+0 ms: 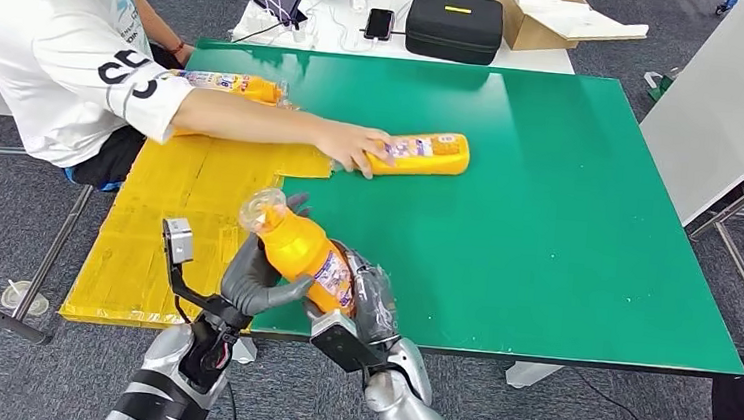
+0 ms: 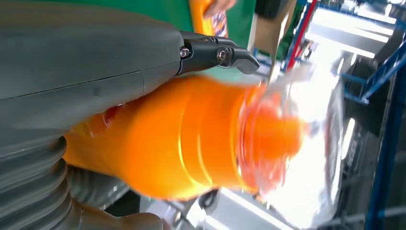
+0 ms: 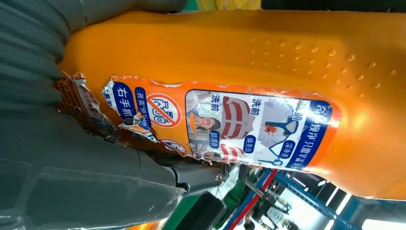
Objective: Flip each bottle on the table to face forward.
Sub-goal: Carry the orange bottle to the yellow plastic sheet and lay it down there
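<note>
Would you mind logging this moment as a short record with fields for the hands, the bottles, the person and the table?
left hand: grips the held orange bottle near its upper part
right hand: holds the same bottle at its labelled lower part
held bottle: lifted above the table's near edge, tilted, clear cap pointing up and left
second bottle: lying on the green table, a person's hand on it
third bottle: lying by the person's arm
</note>
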`<state>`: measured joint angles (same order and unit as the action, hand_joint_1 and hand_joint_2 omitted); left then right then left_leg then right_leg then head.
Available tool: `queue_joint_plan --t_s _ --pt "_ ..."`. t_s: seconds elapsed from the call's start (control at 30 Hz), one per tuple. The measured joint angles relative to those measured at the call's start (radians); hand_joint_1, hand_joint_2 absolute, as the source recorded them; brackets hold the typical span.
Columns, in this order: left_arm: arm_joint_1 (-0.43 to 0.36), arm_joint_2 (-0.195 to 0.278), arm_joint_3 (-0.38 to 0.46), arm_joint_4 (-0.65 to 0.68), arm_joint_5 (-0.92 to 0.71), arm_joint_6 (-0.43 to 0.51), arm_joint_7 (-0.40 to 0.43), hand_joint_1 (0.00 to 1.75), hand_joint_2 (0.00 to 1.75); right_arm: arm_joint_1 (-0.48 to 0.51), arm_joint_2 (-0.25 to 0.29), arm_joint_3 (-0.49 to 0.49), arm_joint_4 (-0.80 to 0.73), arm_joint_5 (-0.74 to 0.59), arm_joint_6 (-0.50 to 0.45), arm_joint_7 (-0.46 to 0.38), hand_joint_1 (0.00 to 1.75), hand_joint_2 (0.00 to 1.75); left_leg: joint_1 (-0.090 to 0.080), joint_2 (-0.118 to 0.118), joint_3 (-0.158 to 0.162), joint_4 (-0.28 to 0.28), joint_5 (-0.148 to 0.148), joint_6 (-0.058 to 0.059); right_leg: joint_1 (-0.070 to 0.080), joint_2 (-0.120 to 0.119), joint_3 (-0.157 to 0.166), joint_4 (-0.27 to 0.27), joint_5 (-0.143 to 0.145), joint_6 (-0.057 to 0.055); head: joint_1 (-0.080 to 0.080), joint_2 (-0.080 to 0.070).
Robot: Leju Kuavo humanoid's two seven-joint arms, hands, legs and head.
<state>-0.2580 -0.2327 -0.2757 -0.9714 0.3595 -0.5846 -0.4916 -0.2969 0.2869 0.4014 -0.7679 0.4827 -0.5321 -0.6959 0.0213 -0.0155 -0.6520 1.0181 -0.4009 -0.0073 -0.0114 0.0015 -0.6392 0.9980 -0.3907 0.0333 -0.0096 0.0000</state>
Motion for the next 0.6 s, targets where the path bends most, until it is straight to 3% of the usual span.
queue_joint_plan --t_s 0.13,0.3,0.6 --pt "-0.007 0.012 -0.019 0.021 0.035 -0.047 0.012 0.00 1.75 -0.014 0.006 0.004 0.033 -0.001 0.012 -0.001 1.68 1.75 0.000 0.000 0.000 0.000 0.000 0.000 0.000 0.000 0.000 0.000 0.000 0.000 0.000 0.000" --pt "-0.025 0.031 -0.048 0.049 0.001 -0.038 -0.005 0.00 1.75 -0.026 0.014 0.007 0.063 0.003 0.015 -0.002 1.69 1.75 0.000 0.000 0.000 0.000 0.000 0.000 0.000 0.000 0.000 0.000 0.000 0.000 0.000 0.000" --pt "-0.067 0.056 -0.107 0.118 -0.142 0.111 -0.035 0.00 1.75 -0.053 0.042 0.025 0.105 0.004 0.020 -0.001 1.73 1.75 0.000 0.000 0.000 0.000 0.000 0.000 0.000 0.000 -0.001 0.000 0.000 0.000 0.000 0.000"
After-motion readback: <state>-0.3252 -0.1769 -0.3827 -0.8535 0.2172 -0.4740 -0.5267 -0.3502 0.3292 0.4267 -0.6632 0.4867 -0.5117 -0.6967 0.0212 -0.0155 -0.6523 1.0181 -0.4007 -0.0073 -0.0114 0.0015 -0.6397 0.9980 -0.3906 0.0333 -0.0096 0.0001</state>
